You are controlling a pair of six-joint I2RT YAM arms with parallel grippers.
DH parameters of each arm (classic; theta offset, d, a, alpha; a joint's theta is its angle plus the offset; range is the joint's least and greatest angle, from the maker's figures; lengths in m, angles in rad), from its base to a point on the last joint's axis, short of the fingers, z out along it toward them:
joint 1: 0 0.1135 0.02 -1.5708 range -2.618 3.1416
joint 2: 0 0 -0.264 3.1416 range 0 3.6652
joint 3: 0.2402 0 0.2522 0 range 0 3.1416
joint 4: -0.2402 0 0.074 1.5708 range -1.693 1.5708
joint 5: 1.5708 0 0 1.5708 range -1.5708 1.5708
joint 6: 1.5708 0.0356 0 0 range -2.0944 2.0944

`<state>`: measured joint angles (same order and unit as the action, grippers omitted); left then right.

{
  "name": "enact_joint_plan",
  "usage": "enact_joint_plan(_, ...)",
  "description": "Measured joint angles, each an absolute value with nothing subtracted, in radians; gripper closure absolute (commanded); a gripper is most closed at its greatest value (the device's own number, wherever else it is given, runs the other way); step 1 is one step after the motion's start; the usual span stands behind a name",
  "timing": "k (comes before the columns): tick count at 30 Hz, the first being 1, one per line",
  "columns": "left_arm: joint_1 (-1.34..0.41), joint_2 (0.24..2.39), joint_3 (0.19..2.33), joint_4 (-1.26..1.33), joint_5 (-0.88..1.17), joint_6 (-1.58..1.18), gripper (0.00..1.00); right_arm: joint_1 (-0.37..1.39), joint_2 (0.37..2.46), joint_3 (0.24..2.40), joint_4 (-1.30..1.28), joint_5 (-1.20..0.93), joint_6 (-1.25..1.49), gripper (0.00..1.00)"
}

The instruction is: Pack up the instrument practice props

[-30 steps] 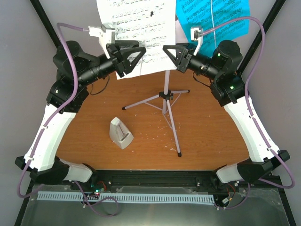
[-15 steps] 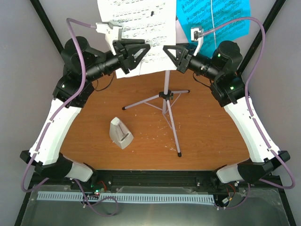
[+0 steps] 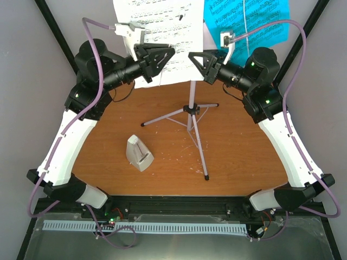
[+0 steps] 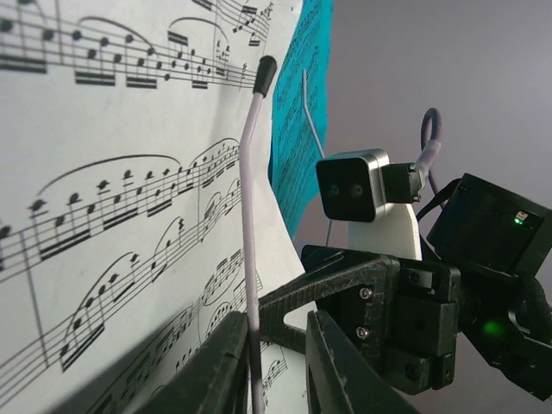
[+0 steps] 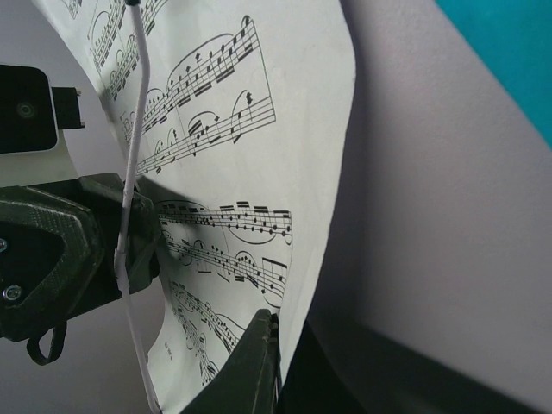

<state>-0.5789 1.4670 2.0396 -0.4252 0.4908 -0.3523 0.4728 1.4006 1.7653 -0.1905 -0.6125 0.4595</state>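
The music stand [image 3: 190, 108] stands on thin tripod legs on the brown table, its desk hidden behind a white sheet-music page [image 3: 157, 32] and a blue one [image 3: 244, 19]. The white metronome [image 3: 139, 153] lies left of centre. My left gripper [image 3: 165, 65] is open at the white page [image 4: 112, 216]. The stand's thin lilac retainer wire [image 4: 251, 216] runs between its jaws [image 4: 274, 321], against the left finger. My right gripper [image 3: 195, 65] is shut on the white page's [image 5: 259, 129] lower right edge [image 5: 278, 323]. The blue page [image 4: 302, 103] hangs behind.
Grey walls and black frame posts [image 3: 54, 38] close in the back corners. The two grippers face each other closely in front of the page; the right one's finger [image 4: 345, 285] shows just beyond my left jaws. A black rail [image 3: 179, 203] runs along the near table edge.
My left arm has moved slightly to the right, bringing its gripper around the retainer wire. The right arm, stand and metronome have not moved.
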Motion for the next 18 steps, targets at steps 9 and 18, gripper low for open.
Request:
enact_joint_plan(9, -0.579, 1.471, 2.04, -0.428, 0.494, -0.331, 1.0, 0.473, 1.396, 1.76, -0.19, -0.598, 0.452, 0.97)
enact_joint_plan(18, -0.579, 1.441, 1.974, -0.363, 0.501, -0.308, 1.0, 0.479, 1.38, 1.743, -0.191, -0.572, 0.447, 0.97)
